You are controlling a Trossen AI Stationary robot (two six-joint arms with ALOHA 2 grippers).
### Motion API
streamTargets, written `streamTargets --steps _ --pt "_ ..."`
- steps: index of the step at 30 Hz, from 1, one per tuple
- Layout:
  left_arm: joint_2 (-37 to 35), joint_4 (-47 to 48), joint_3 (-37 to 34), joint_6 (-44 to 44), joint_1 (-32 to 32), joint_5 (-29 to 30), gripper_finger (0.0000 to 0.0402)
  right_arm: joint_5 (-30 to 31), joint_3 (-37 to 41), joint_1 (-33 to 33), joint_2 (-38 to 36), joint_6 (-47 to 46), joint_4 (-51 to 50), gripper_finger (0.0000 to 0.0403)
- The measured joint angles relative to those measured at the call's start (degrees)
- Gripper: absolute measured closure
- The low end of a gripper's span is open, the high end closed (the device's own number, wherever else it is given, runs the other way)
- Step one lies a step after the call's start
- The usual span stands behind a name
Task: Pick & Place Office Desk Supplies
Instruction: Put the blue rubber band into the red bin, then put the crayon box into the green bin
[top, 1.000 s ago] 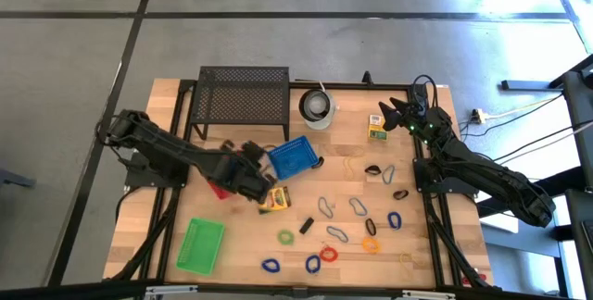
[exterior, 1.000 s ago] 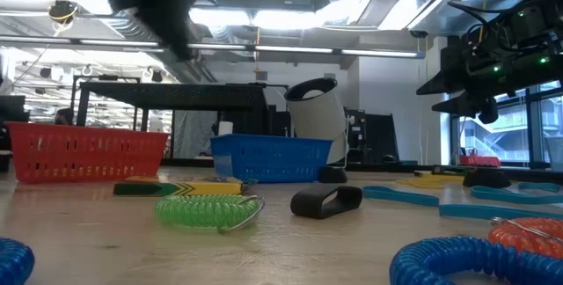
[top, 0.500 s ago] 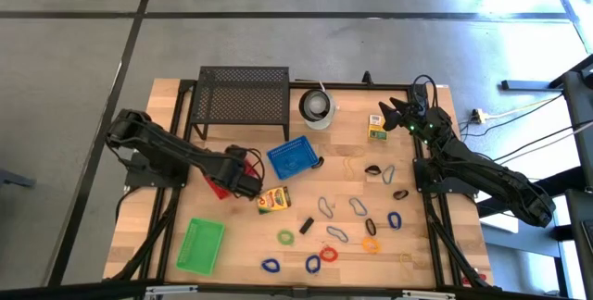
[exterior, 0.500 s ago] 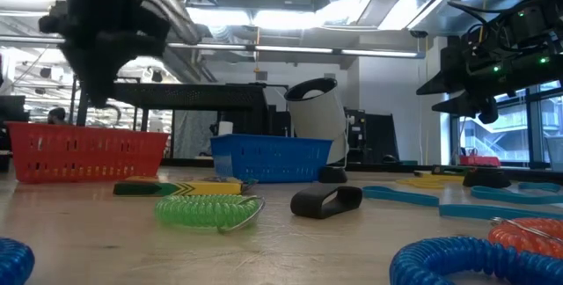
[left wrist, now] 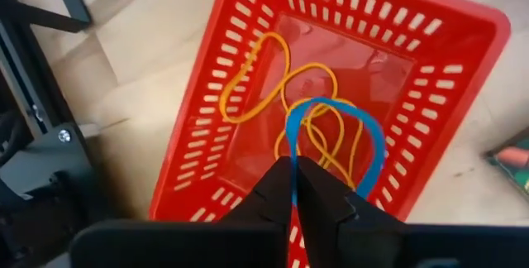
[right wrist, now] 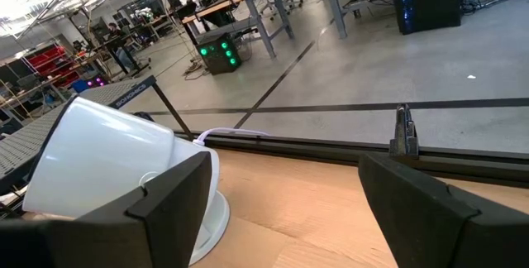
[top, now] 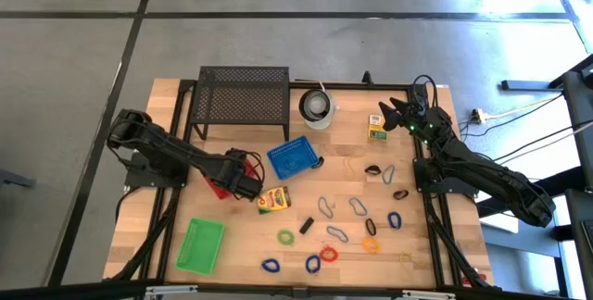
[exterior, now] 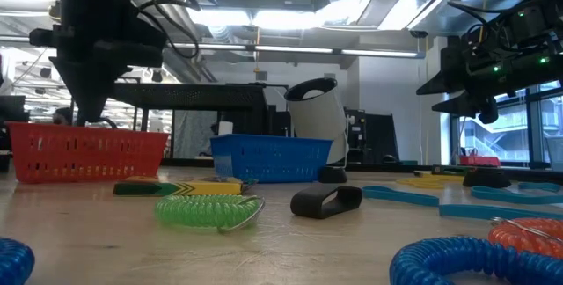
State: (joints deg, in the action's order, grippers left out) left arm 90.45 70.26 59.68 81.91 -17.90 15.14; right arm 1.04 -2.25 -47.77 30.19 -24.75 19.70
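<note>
My left gripper (left wrist: 295,171) hangs over the red basket (top: 219,189), pointing steeply down, shut on a blue loop (left wrist: 374,140). Thin yellow loops (left wrist: 256,82) lie on the basket's floor. In the low view the left gripper (exterior: 91,113) stands just above the basket's rim (exterior: 84,135). My right gripper (top: 389,113) waits open at the table's far right, beside a crayon box (top: 377,127). A second crayon box (top: 274,198) lies flat near the red basket. Several coloured loops (top: 332,233) and a black clip (top: 306,225) are spread over the near right of the table. My left gripper pinches the blue loop between its two fingertips at one spot on its band (left wrist: 294,145). The fingers come from above, slanting down into the red basket. The rest of the loop hangs open below them over the yellow loops; whether it rests on the basket floor I cannot tell.
A blue basket (top: 292,158) sits right of the red one, a green basket (top: 201,244) near the front left. The black mesh stand (top: 243,96) and the white cup (top: 317,107) stand along the far edge.
My left gripper has come down and toward the table's left, from beside the blue basket to just over the red basket, and has tipped to point more steeply down. The blue loop has gone with it.
</note>
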Motion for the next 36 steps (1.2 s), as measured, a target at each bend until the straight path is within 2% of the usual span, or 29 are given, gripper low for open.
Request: streamTargets --steps 8,14,19,21,25,30,33,36 --pt "0.0 -0.1 0.0 -0.1 -0.4 -1.1 0.0316 0.0 0.0 0.0 0.0 0.0 0.0 0.0092" --pt "0.0 -0.3 0.8 1.1 -0.4 6.5 0.0276 0.0 0.0 0.0 0.0 0.0 0.0 0.0092" --pt "0.0 -2.7 4.9 -1.6 -0.6 11.9 0.0265 0.0 0.0 0.0 0.0 0.0 0.0 0.0092" --pt "0.0 -6.6 6.3 -5.6 -1.1 14.7 0.0265 0.0 0.0 0.0 0.0 0.0 0.0 0.0092" --pt "0.5 -21.3 6.1 -15.0 -2.0 21.0 0.0266 0.0 0.0 0.0 0.0 0.0 0.0 0.0092" --pt "5.1 -39.2 5.4 -21.7 -1.7 21.1 0.0254 0.0 0.0 0.0 0.0 0.0 0.0 0.0092" --pt "8.8 -49.6 5.4 -28.7 -1.8 19.8 0.0243 0.0 0.0 0.0 0.0 0.0 0.0 0.0092" --pt "12.3 -54.6 5.7 -35.2 -1.8 17.8 0.0231 0.0 0.0 0.0 0.0 0.0 0.0 0.0092"
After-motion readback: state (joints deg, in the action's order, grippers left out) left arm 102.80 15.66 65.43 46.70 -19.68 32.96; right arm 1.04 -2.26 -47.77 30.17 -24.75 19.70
